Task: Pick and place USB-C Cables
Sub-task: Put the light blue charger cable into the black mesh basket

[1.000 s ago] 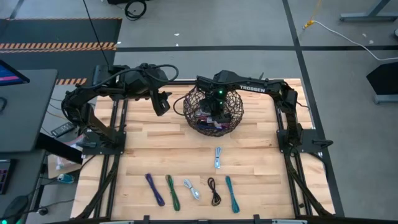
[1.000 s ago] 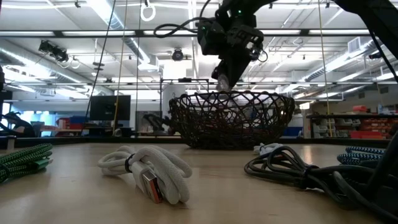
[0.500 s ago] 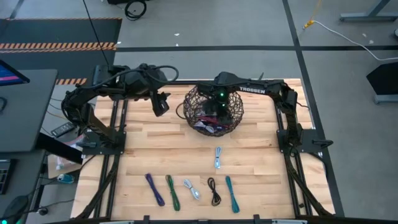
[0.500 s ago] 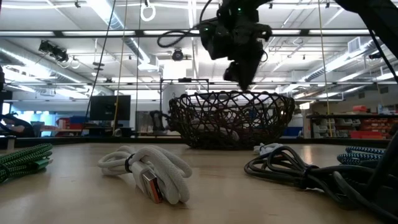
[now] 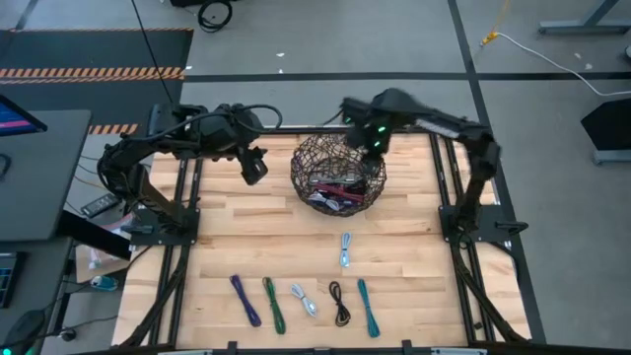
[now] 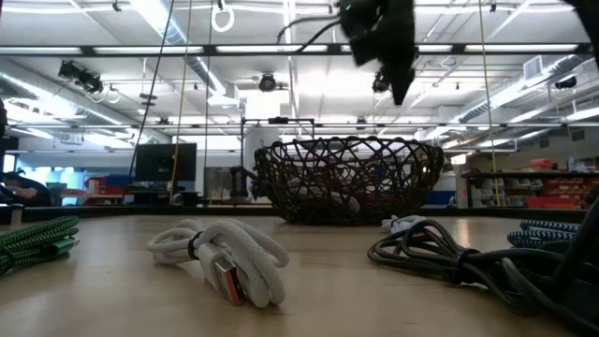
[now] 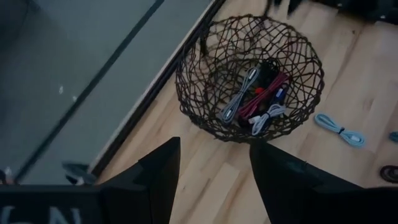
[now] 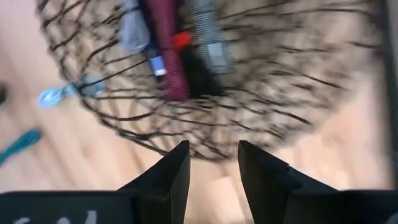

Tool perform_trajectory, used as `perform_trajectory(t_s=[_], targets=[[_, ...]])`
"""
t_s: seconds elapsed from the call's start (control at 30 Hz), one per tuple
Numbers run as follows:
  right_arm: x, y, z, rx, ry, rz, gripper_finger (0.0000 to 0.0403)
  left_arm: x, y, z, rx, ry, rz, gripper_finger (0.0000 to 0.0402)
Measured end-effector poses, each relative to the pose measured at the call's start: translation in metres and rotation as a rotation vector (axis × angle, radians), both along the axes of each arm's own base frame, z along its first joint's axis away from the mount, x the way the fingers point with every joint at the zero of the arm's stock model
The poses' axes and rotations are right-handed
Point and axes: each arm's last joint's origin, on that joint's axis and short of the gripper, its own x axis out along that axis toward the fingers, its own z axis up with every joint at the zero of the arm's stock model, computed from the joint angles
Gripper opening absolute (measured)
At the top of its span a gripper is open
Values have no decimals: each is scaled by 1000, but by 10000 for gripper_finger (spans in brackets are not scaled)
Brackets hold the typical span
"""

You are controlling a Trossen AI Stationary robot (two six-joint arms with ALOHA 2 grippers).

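Note:
A dark wire basket (image 5: 338, 178) stands on the far middle of the table and holds several cable bundles (image 7: 258, 99), among them magenta and silvery ones. My right gripper (image 5: 369, 146) hangs open and empty above the basket's far right rim, well over it in the low view (image 6: 400, 86). My left gripper (image 5: 255, 168) waits open left of the basket. On the near table lie a light blue cable (image 5: 345, 249) and a row of purple (image 5: 245, 299), green (image 5: 273, 302), silvery (image 5: 304, 299), black (image 5: 340, 302) and teal (image 5: 368, 307) bundles.
The basket (image 6: 348, 178) rises as an obstacle in the middle. The teal bundle (image 6: 225, 255) and the green one (image 6: 449, 257) lie closest to the near edge. The light blue cable lies between the basket and the row. Arm frames stand along both table sides.
My right gripper has risen from just above the basket's inside and moved toward the table's far right, now standing higher over the basket's far right rim. The left arm and the cables on the table have kept still.

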Motion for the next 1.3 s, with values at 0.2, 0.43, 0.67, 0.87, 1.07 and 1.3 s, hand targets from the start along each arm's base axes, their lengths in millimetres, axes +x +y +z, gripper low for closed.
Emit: perform_trajectory(t_s=[0.2, 0.43, 0.67, 0.87, 1.07, 1.3], targets=[[-61, 15, 61, -206, -162, -242, 141, 21, -2, -37, -87, 49, 124, 201], [-127, 48, 112, -322, -451, -363, 141, 55, -2, -115, -175, 89, 237, 201], [-161, 65, 131, -365, -606, -367, 141, 80, -21, -173, -554, -36, 235, 201], [-159, 64, 131, -411, -585, -296, 141, 102, -59, -208, -716, -317, 150, 201], [-147, 57, 126, -433, -543, -224, 141, 99, -77, -243, -770, -447, 171, 201], [-133, 50, 120, -430, -500, -193, 141, 78, -86, -289, -847, -357, 323, 201]])
